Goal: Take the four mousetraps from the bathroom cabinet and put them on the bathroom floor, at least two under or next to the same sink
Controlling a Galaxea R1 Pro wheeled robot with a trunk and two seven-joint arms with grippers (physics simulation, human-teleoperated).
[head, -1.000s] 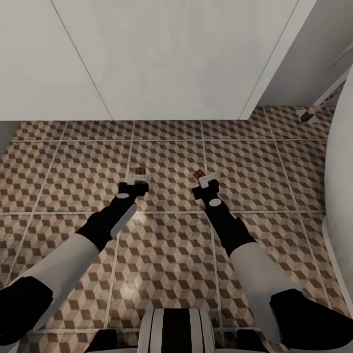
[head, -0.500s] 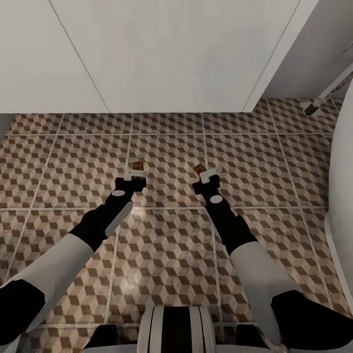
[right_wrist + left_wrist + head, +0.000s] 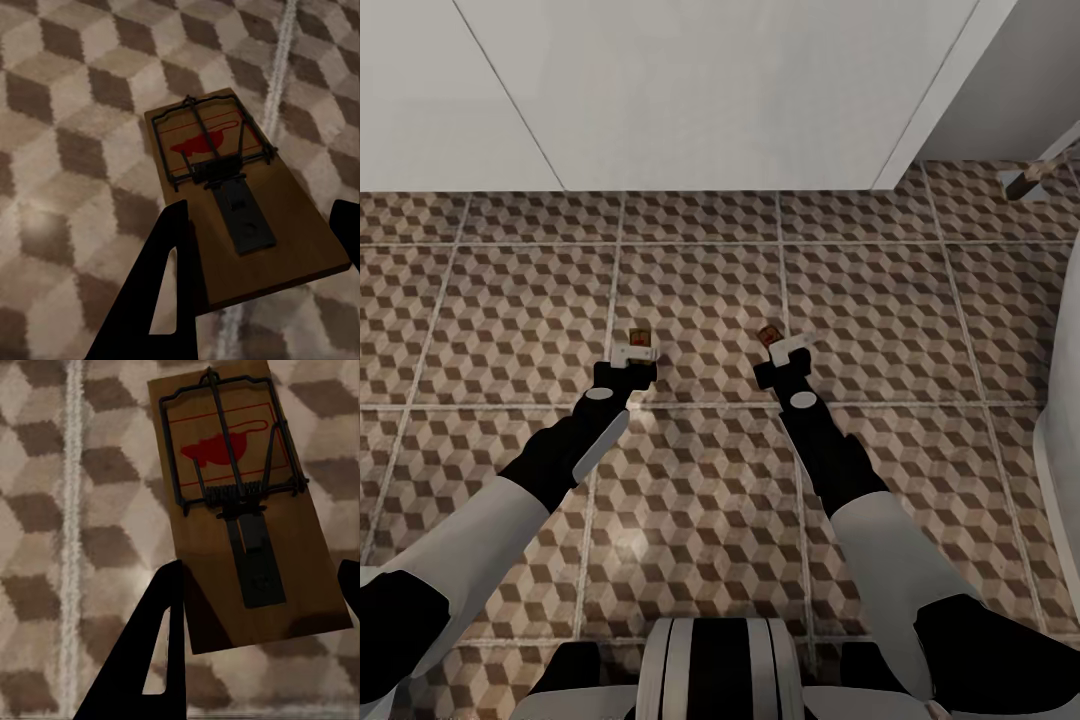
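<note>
Each arm reaches forward mid-frame over the cube-patterned brown and beige tile floor (image 3: 700, 500). The left gripper (image 3: 632, 350) fingers clamp a flat tan wooden mousetrap (image 3: 244, 502), long axis running straight out from the fingers, red mark at the far end. The right gripper (image 3: 788, 347) grips its own tan mousetrap (image 3: 240, 199) the same way.

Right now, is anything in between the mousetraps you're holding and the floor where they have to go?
Nothing visible is in the way. The left gripper holds one mousetrap and the right gripper holds another mousetrap. Beneath both there is just bare patterned bathroom floor, with no object between.
</note>
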